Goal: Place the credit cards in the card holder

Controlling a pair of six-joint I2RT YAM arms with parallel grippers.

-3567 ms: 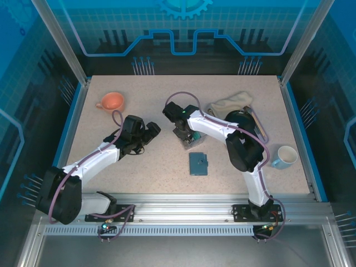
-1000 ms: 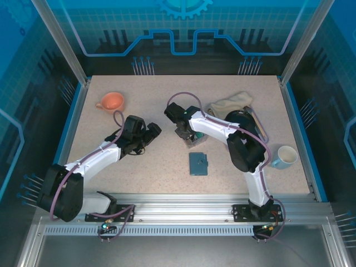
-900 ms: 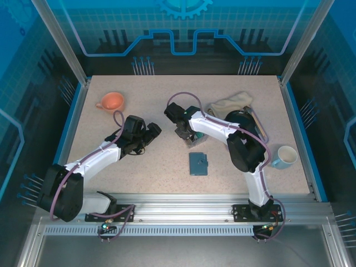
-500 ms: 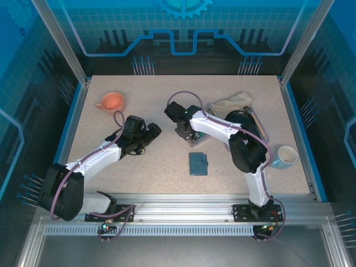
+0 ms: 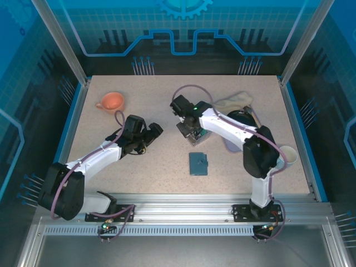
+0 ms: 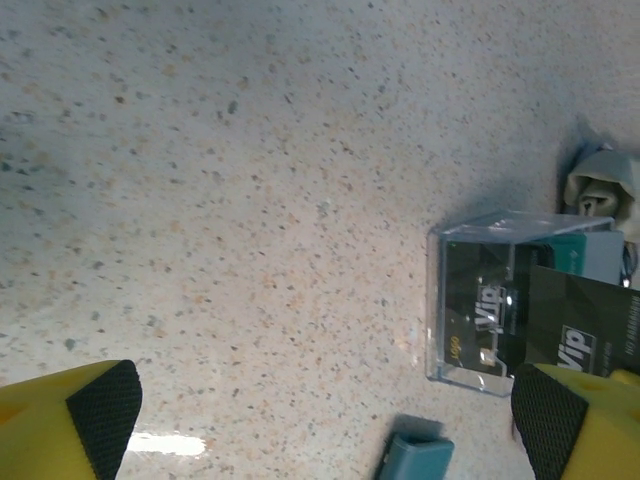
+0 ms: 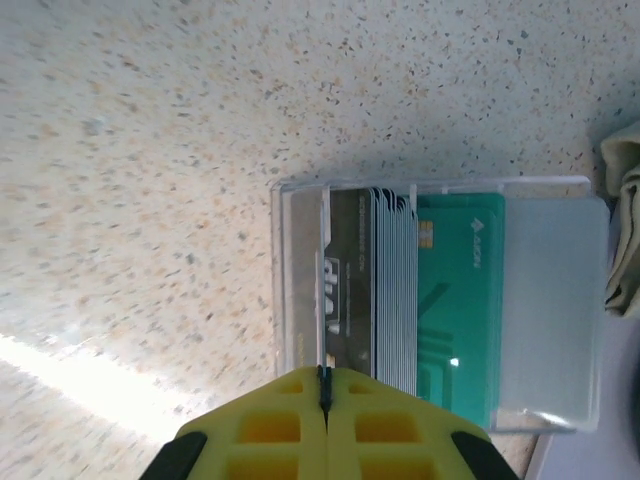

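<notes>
Right tool (image 7: 322, 385): clamped on dark thin plastic credit card (image 6: 590, 340) over clear plastic box (image 7: 555, 300). Left tool (image 6: 325, 405): agape, empty. Teal-blue folding card holder (image 5: 198, 163): nearer, apart. Advice: lift vertically, sparing neighbours.

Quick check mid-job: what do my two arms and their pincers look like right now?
Both the left arm and right arm have white links, black joints and a lilac cable looping alongside. A green light glows on the right arm's wrist. The left pincer and right pincer have yellow fingers; the left's carry black pads.
</notes>
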